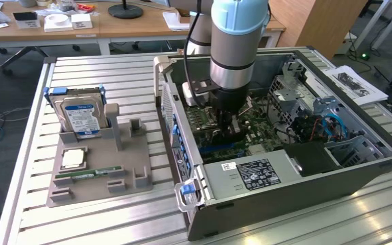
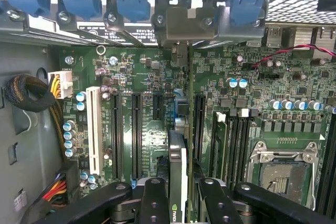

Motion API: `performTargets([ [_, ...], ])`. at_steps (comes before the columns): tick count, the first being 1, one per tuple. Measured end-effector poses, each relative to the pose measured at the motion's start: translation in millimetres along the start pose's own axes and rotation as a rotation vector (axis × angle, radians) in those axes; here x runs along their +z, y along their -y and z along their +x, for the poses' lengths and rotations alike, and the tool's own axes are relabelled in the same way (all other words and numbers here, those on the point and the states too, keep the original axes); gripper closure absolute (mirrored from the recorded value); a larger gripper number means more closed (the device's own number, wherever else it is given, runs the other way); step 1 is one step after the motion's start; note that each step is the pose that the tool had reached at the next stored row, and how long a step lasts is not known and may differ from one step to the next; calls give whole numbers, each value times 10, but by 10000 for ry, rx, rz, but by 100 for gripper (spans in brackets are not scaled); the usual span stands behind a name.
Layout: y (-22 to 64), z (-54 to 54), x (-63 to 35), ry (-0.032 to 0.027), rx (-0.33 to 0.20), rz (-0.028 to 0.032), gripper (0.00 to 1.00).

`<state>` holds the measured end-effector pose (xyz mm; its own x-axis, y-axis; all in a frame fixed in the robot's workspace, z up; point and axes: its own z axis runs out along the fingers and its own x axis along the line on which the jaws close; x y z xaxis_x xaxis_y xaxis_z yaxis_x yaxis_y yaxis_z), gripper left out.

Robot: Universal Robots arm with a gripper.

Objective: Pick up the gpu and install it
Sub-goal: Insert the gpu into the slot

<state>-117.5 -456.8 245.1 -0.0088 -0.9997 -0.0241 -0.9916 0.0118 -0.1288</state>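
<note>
- I see the gripper (image 2: 177, 205) clamped on the gpu (image 2: 177, 169), its dark fingers (image 2: 153, 203) pressing both faces of the card, which stands on edge over the motherboard (image 2: 142, 77).
- The card hangs inside the open computer case (image 1: 359, 168), among the long black slots (image 2: 116, 135) and near the silver bracket bay (image 2: 181, 24). I cannot tell whether its lower edge touches the board.
- My worry is alignment. If the card sits slightly skewed in the grip, its connector could land on the ridge between slots rather than in one, and pressing down would flex the board.
- The bracket end could also catch on the case's rear frame beneath the blue latches (image 2: 128, 3), tilting the card.
- In the exterior view the arm (image 1: 236, 46) drops in from twelve o'clock, wrist near vertical, tool pointing straight down at the case's centre.
- The parts holder (image 1: 94, 189) with the hard drive (image 1: 80, 115) lies at nine o'clock of the case.
</note>
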Motion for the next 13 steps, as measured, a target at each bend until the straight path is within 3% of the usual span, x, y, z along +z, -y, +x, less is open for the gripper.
performTargets([
  [13,5,14,-5,-8,33,-4,73],
])
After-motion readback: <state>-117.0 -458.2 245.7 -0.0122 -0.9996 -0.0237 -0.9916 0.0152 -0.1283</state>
